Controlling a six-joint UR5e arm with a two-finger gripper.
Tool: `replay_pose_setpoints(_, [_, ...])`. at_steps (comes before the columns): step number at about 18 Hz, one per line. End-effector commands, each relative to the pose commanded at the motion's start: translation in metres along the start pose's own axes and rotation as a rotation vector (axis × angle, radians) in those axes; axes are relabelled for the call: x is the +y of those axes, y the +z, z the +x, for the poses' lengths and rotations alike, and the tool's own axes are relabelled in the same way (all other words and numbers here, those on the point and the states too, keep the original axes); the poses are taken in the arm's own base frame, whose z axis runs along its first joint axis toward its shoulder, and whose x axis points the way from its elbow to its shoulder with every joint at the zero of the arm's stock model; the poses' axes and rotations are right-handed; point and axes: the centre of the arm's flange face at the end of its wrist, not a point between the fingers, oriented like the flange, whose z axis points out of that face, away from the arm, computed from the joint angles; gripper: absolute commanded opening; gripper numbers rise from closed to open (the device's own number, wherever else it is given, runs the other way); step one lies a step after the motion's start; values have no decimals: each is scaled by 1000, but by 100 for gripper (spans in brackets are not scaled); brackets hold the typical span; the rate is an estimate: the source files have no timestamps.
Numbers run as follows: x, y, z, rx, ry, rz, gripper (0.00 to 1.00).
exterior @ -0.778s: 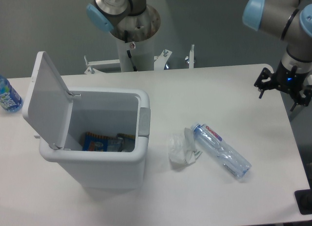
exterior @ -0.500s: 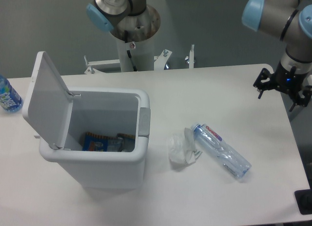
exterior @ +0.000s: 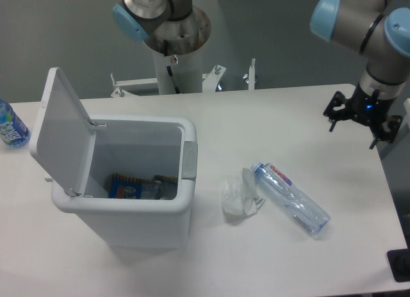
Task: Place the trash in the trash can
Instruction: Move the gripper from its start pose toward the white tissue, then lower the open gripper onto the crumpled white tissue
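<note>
Above table's right edge, end effector (exterior: 362, 122) spread empty, paper wad (exterior: 237, 195) touching crushed bottle (exterior: 291, 198), trash can (exterior: 128, 182) lid up

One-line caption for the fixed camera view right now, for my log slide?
Open gripper hovers at the table's right edge; paper wad and crushed bottle lie beside the open trash can.

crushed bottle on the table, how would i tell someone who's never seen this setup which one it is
Start at the big white trash can with its lid propped open, then look right past the crumpled white paper wad. The crushed bottle lies flat on its side just beyond the wad, clear with a red-and-blue label. The only other bottle, blue-labelled, sits at the table's far left edge.
</note>
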Motion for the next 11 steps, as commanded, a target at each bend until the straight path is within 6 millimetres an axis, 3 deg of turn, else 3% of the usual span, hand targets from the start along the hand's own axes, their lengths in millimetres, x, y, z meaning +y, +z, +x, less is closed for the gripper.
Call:
replay_pose_setpoints(3, [-33,12,19,-9,-85,7,100])
replay_pose_setpoints(7, [-54,42,59,-14,-59,8,100])
replay_pose_setpoints(11, [-47,75,114,-16,-23,14,100])
